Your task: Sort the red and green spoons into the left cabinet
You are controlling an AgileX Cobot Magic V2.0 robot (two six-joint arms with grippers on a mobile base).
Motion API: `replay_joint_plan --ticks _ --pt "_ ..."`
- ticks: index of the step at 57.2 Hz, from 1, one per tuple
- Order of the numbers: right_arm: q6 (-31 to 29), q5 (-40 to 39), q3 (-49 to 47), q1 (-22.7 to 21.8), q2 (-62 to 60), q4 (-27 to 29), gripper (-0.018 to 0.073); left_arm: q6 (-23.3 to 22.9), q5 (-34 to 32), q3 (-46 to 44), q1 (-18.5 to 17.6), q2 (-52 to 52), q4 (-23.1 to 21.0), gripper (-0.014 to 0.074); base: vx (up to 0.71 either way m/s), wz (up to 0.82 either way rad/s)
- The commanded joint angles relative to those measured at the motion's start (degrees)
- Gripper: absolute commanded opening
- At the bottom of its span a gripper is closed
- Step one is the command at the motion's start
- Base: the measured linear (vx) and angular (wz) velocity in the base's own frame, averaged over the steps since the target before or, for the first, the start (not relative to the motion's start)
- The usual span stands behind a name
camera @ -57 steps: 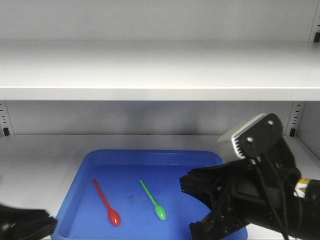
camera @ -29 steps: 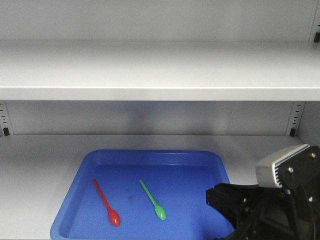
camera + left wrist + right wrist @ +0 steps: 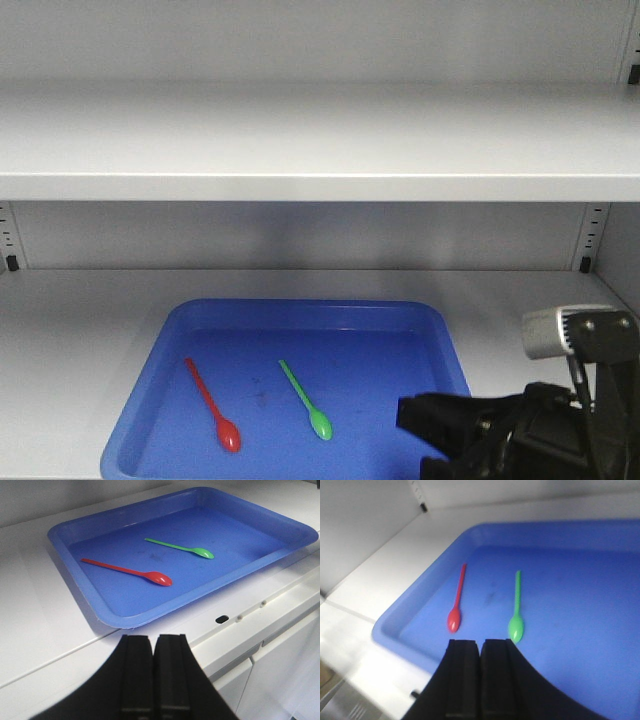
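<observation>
Grey cabinet [image 3: 320, 140] shelves frame our view. On the lower shelf sits a blue tray [image 3: 300, 312] holding the red spoon [image 3: 212, 405] and green spoon [image 3: 305, 400], lying apart. Our left gripper [image 3: 153, 672] and right gripper [image 3: 480, 675] are both clenched, empty.

Pale grey-white cabinet shelf [image 3: 70, 340] carried a blue tray [image 3: 300, 312] lying flat on it, red spoon [image 3: 213, 406] and green spoon [image 3: 304, 398] lay apart inside the tray, another shelf [image 3: 320, 140] stood above
</observation>
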Motion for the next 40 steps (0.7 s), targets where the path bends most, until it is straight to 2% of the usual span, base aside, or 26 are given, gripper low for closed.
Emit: replay_joint_plan --ticks 1,8,26,32,36,40 --pt "-2.14 -8.78 -1.72 -0.15 -0.5 0.88 -0.0001 -0.11 -3.76 -1.62 -0.03 0.26 -1.33 -0.0001 0.0 0.0" --pt "-2.74 -12.26 -1.72 -0.15 -0.5 0.94 -0.0001 -0.11 -3.76 -1.62 -0.03 0.26 -1.33 -0.0001 0.0 0.0" --pt "-2.74 -12.44 -1.72 -0.15 -0.5 1.14 -0.0001 -0.11 -4.35 -0.36 0.66 -1.27 -1.36 -0.0001 0.0 0.0" --pt "-2.74 -12.44 -1.72 -0.15 -0.5 1.14 -0.0001 0.12 -7.17 3.16 3.77 -6.25 -1.3 -0.0001 0.0 0.0" --pt "-2.74 -12.51 -1.72 -0.15 -0.5 1.14 -0.0001 0.13 -13.35 7.27 7.18 -10.09 -1.35 -0.0001 0.0 0.0" --pt "-2.74 -12.45 -1.72 -0.15 -0.5 1.14 -0.0001 -2.18 -20.09 11.44 10.67 -14.1 -1.33 -0.0001 0.0 0.0"
